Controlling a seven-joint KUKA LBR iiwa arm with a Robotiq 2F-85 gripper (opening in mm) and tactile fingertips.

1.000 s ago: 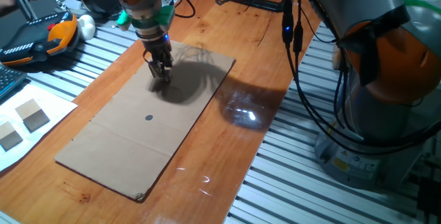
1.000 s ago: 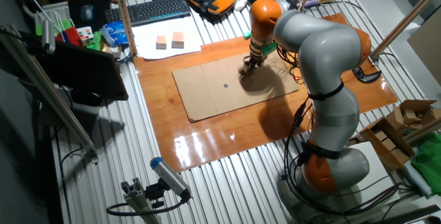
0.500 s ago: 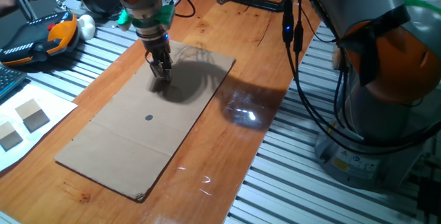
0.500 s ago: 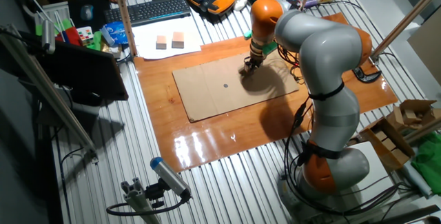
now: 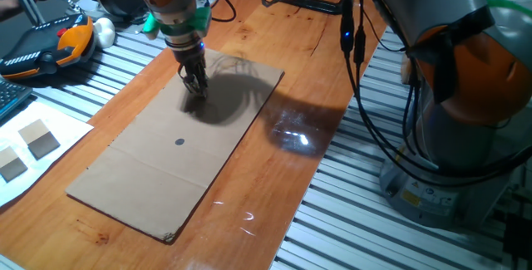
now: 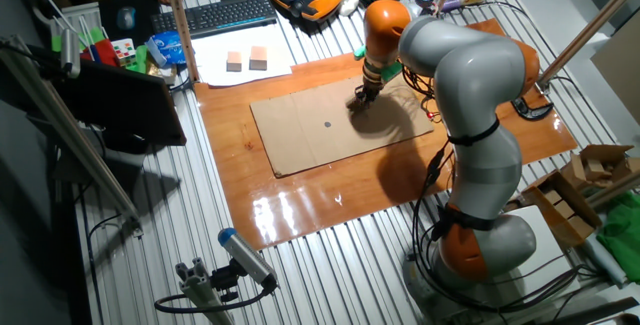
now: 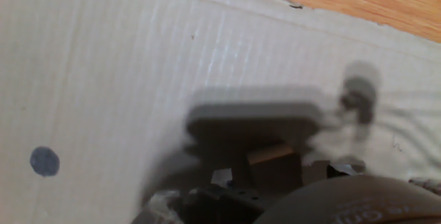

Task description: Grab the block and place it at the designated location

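— Where's the block (image 7: 270, 155) relative to the dot (image 5: 179, 143)?

— I see it well apart from the dot, toward the cardboard sheet's (image 5: 141, 187) far end, with the gripper (image 5: 196, 88) low over the sheet.

— And the fingers?

— In the hand view they're still closing on the block, and the dot (image 7: 44, 161) sits off to the left.
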